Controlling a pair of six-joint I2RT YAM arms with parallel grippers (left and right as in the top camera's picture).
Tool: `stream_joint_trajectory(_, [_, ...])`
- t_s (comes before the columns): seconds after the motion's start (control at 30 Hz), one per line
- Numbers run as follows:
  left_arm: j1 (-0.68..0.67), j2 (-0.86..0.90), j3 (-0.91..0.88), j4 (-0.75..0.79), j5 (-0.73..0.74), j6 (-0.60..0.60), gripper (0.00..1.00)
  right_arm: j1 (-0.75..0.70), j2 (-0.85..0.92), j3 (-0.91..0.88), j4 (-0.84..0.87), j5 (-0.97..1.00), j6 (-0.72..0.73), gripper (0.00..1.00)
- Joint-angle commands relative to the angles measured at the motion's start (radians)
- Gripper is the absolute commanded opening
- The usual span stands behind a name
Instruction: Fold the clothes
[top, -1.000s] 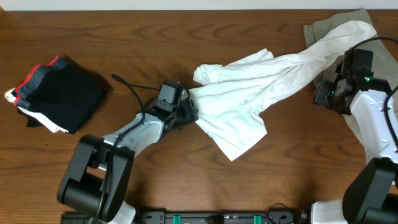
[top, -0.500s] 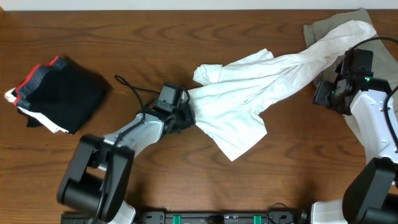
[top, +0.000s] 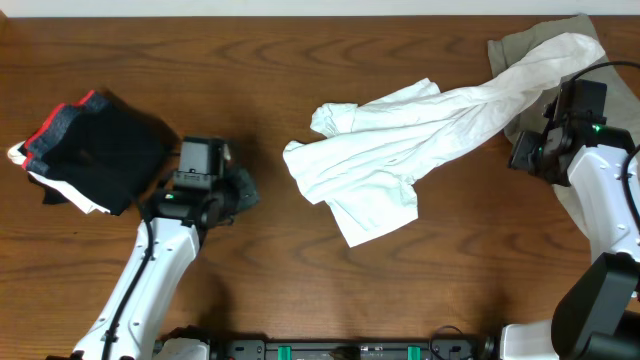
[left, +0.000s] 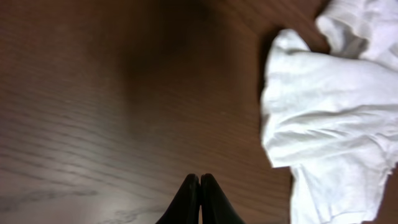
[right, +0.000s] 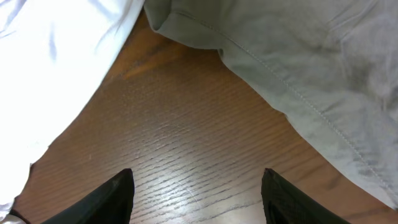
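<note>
- We see the left gripper (top: 243, 190) low over bare wood, its two fingers (left: 188, 198) pressed tight together with nothing between them.
- From the left wrist view, the white shirt (left: 329, 124) lies off to the right of those fingertips, clearly apart from them.
- From overhead, the white shirt (top: 380, 150) is rumpled and unfolded. It stretches from the middle of the table (top: 300, 60) up towards the far right corner.
- Its far end lies on an olive-grey garment (top: 522, 42) bunched at that corner.
- On the right, the right gripper (top: 522, 152) sits just beside the stretched part of the shirt.
- In the right wrist view, the right gripper (right: 198, 186) has its fingers (right: 115, 196) spread wide and is holding nothing.
- In that same view, bare wood lies under the open jaws, with the white shirt (right: 56, 68) to one side and the olive-grey garment (right: 298, 68) to the other.
- On the far left, a stack of dark folded clothes (top: 95, 150) with red and white edges showing rests well apart from the shirt, near the left arm.
</note>
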Motion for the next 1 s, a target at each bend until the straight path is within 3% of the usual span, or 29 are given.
stream_joint_trajectory(0.0, [0.008,0.003,-0.003,0.0,0.058,0.032,0.06,-0.009,0.006,-0.001,0.001,0.007,-0.011,0.64])
stream_joint_trajectory(0.03, [0.002,0.007,-0.003,0.007,0.074,0.031,0.06,-0.009,0.006,-0.001,0.001,0.007,-0.011,0.64])
stream_joint_trajectory(0.07, [-0.006,0.014,-0.003,0.014,0.074,0.031,0.15,-0.009,0.006,-0.001,0.001,0.007,-0.011,0.64])
stream_joint_trajectory(0.1, [-0.013,0.023,-0.003,0.026,0.072,0.031,0.36,-0.009,0.006,-0.001,0.001,0.007,-0.011,0.64])
stream_joint_trajectory(0.13, [-0.019,0.034,-0.004,0.039,0.07,0.031,0.46,-0.009,0.006,-0.001,0.001,0.007,-0.011,0.64])
stream_joint_trajectory(0.2, [-0.035,0.068,-0.005,0.076,0.07,0.016,0.56,-0.009,0.006,-0.001,-0.001,0.007,-0.011,0.64])
stream_joint_trajectory(0.6, [-0.158,0.369,-0.005,0.355,0.153,-0.034,0.58,-0.009,0.006,-0.001,-0.018,0.006,-0.011,0.64])
stream_joint_trajectory(0.97, [-0.248,0.499,-0.005,0.494,0.162,-0.135,0.58,-0.009,0.006,-0.001,-0.025,0.006,-0.011,0.64])
